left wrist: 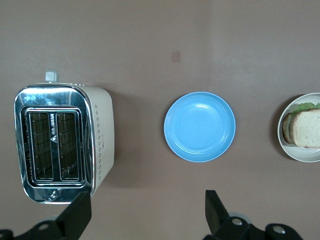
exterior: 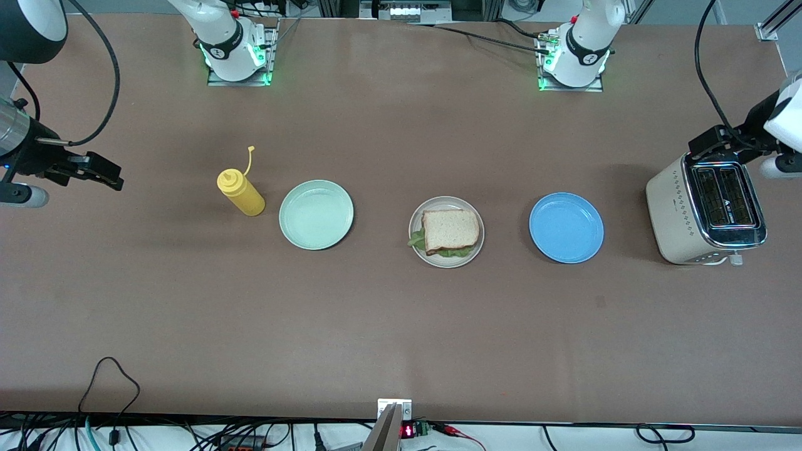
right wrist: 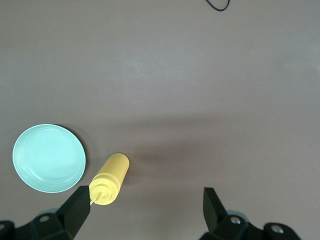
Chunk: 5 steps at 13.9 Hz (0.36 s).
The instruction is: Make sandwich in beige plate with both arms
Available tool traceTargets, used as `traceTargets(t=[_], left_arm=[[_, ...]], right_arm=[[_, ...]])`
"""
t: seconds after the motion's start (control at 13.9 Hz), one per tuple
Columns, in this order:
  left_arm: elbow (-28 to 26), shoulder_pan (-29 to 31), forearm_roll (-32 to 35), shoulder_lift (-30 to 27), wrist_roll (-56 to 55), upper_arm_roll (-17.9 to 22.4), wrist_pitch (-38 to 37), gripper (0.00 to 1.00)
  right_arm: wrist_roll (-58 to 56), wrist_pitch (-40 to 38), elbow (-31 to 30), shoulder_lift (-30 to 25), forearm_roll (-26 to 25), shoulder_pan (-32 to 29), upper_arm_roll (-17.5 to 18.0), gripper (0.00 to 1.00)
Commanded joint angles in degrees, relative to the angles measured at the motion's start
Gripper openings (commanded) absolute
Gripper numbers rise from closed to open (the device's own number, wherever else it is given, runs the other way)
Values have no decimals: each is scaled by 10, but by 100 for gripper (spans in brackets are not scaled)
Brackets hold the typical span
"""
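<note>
Both arms wait, raised and drawn apart; the left end effector [left wrist: 145, 212] and right end effector [right wrist: 145, 210] hang empty, fingers spread.

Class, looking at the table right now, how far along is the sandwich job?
Done: the sandwich sits assembled on the beige plate, lettuce between two bread slices. In hand: nothing; the left claw hangs open over the toaster, the right claw open near the mustard bottle. Left: apparently nothing.
</note>
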Motion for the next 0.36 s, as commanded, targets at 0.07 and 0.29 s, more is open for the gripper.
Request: traceTargets(t=[0.07, 0.29], left_arm=[[-14, 8, 10, -16, 4, -8, 3, 100], [-14, 8, 10, -16, 0, -8, -5, 100]], right_arm=[[1, 2, 4, 2, 8, -5, -1, 100], [-20, 2, 3, 3, 26, -19, -2, 100]])
